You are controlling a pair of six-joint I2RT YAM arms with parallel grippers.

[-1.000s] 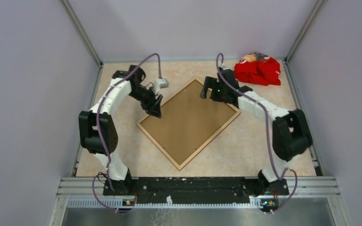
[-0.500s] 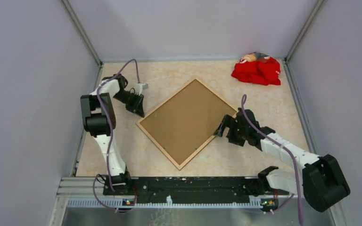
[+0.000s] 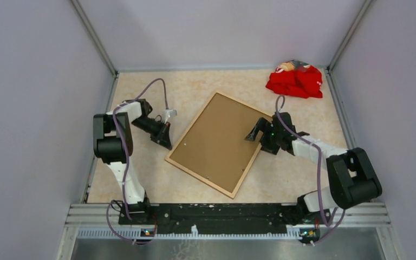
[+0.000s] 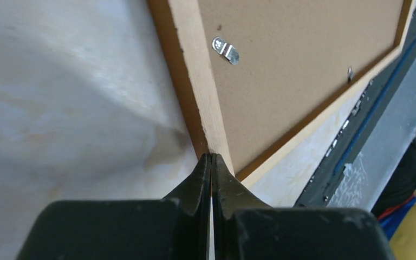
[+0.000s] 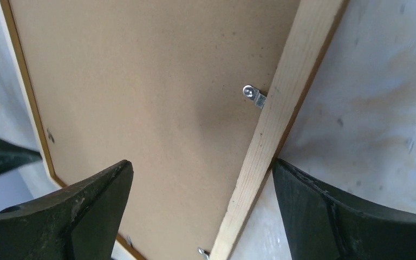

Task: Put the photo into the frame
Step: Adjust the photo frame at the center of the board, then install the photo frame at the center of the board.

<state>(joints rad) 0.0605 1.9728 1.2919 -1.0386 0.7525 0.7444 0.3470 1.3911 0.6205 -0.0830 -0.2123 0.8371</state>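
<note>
The frame (image 3: 191, 126) lies face down in the middle of the table, pale wood back up, with a plain brown backing board (image 3: 219, 143) inside it. My left gripper (image 3: 167, 143) is shut with nothing in it; its tips (image 4: 211, 158) touch the frame's pale rail (image 4: 195, 81) close to the left corner. My right gripper (image 3: 253, 135) is open over the frame's right edge. In the right wrist view the rail (image 5: 281, 108) runs between the spread fingers of that gripper (image 5: 201, 162). The photo is hidden or out of view.
A crumpled red cloth (image 3: 296, 80) lies at the back right corner. Small metal clips (image 4: 226, 50) (image 5: 254, 96) hold the backing board in the frame. Grey walls close in the table on three sides.
The frame has turned anticlockwise. My left gripper has shut and sits by the frame's left corner. My right gripper came down onto the right edge.
</note>
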